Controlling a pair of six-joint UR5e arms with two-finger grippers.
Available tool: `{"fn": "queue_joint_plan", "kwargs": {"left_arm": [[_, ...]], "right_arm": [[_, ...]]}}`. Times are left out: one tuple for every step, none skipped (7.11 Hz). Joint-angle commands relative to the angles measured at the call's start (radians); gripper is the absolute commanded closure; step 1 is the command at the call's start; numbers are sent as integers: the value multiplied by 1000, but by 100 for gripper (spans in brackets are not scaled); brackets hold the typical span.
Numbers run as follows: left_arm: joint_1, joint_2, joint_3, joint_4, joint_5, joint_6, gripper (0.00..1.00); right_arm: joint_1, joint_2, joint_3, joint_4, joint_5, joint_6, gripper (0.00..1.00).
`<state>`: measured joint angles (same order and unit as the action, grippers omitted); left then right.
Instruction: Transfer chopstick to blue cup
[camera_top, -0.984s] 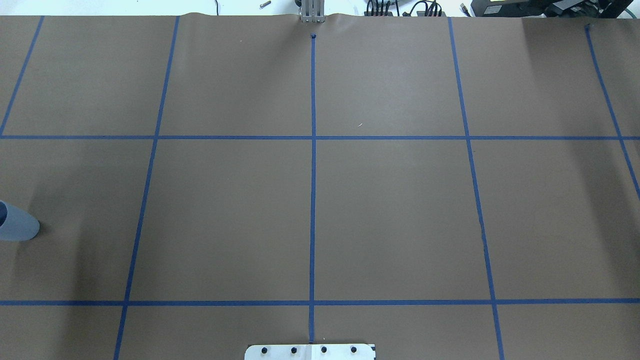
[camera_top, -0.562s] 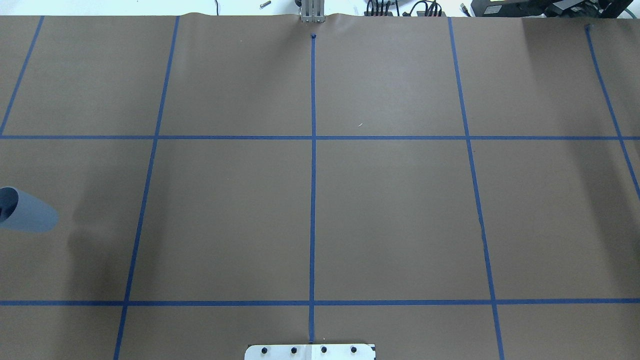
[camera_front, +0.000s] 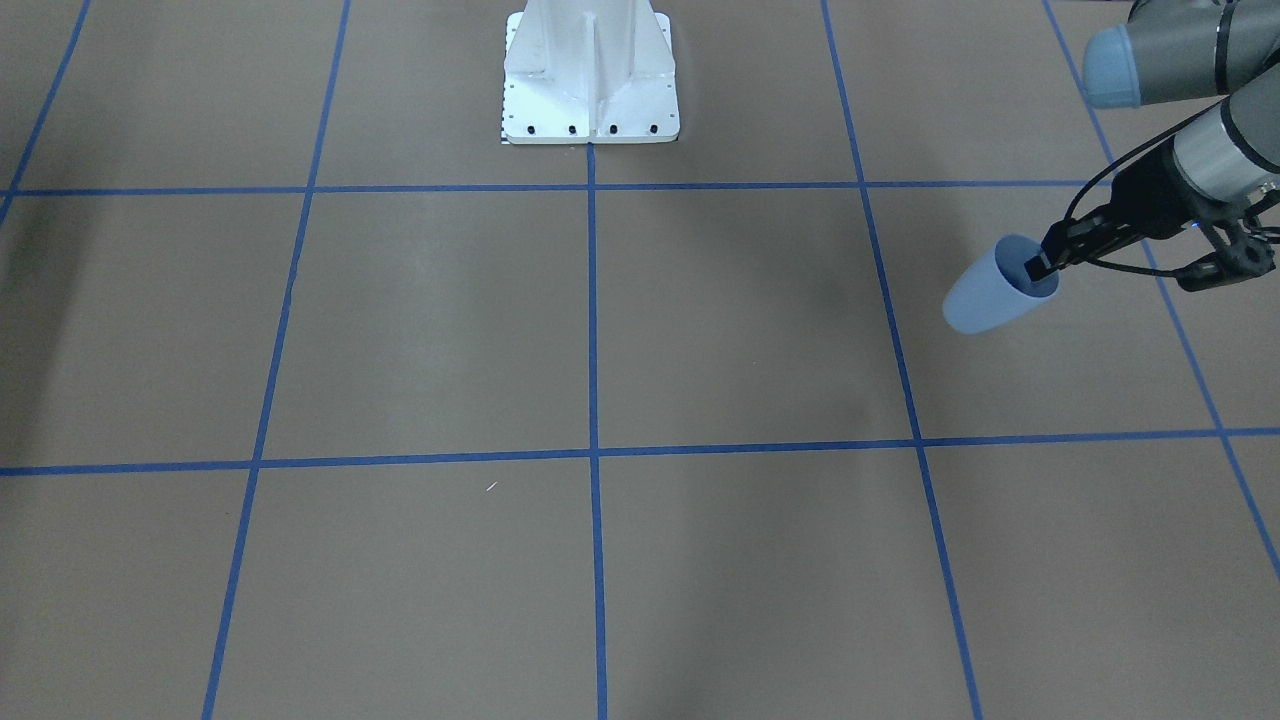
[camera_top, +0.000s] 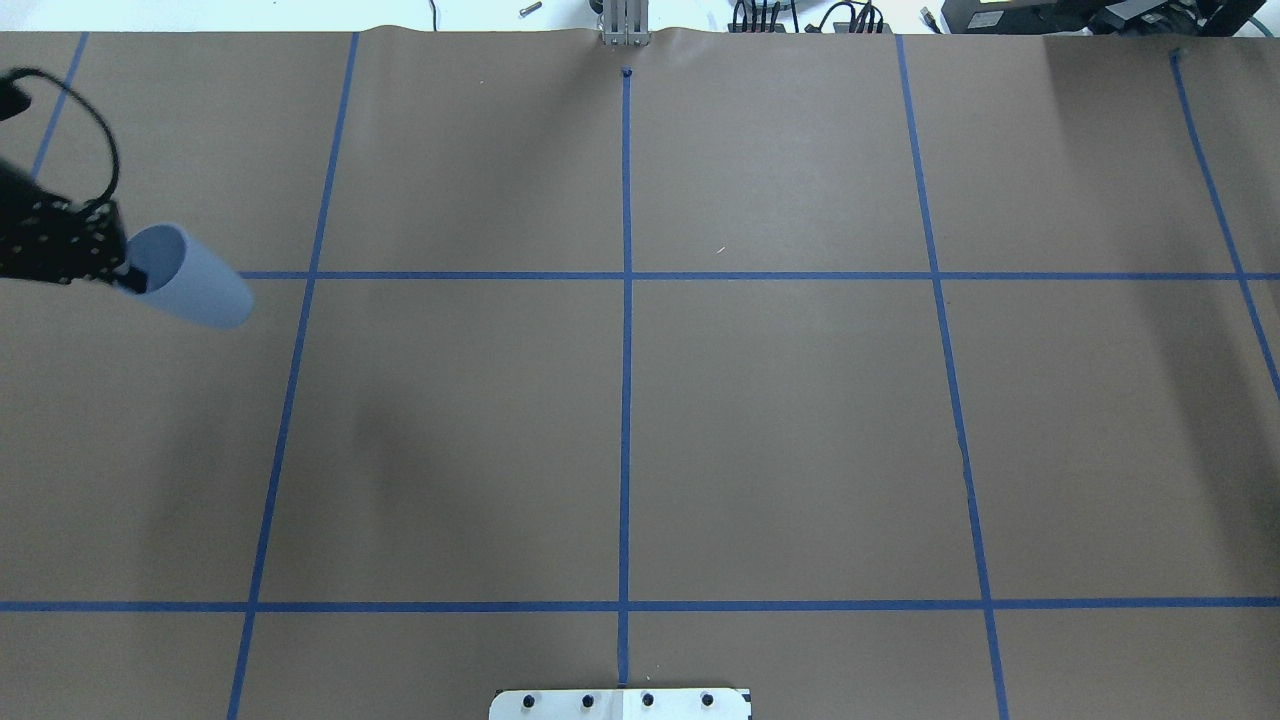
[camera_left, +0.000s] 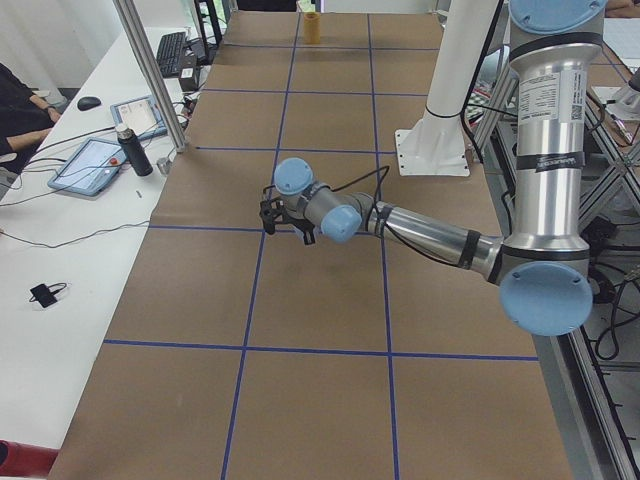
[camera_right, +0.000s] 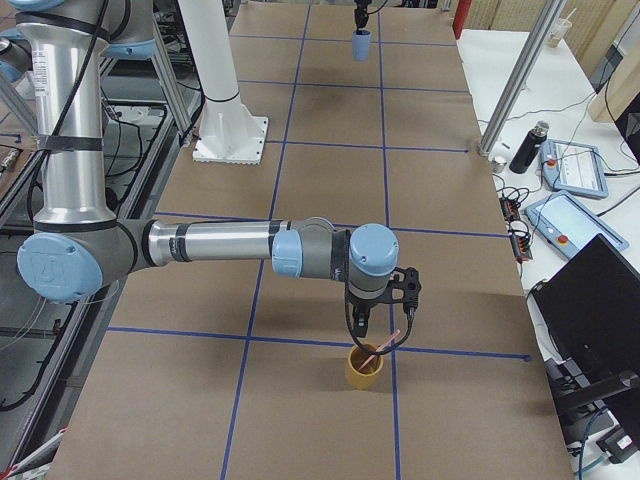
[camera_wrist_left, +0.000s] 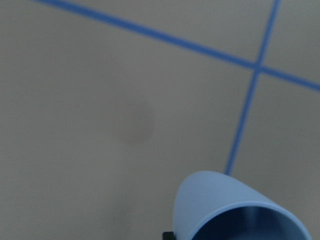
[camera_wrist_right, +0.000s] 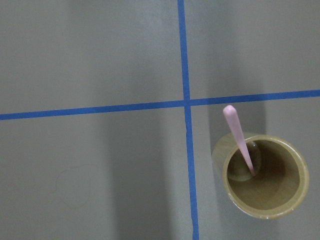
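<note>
left gripper: clamped on rim of blue cup, one finger inside. cup tilted, lifted, now farther and further in from the left than a second ago; apparently being carried. right gripper: over tan cup, far right; wide open, empty. chopstick: leaning in tan cup, untransferred.

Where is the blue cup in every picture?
Front-facing: blue cup at the right, on the left gripper.
Overhead: blue cup at left edge.
Exterior left: cannot make it out.
Exterior right: blue cup top, far away.
Left wrist: blue cup at bottom edge.
Right wrist: not in it.
Shared landmark: blue tape grid.
</note>
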<state>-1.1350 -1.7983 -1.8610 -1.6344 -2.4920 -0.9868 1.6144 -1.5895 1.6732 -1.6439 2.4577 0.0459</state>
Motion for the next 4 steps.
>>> {"fn": "queue_joint_plan", "kwargs": {"left_arm": [[50, -361, 118, 271, 52, -56, 100], [134, -474, 200, 266, 99, -178, 100], [212, -572, 276, 263, 157, -258, 100], [309, -635, 334, 214, 223, -351, 100]], "right_arm": [[-5, -3, 2, 21, 4, -3, 0], [-5, -3, 5, 21, 4, -4, 0], [-5, -4, 8, 21, 3, -4, 0], [-11, -3, 8, 21, 3, -4, 0]]}}
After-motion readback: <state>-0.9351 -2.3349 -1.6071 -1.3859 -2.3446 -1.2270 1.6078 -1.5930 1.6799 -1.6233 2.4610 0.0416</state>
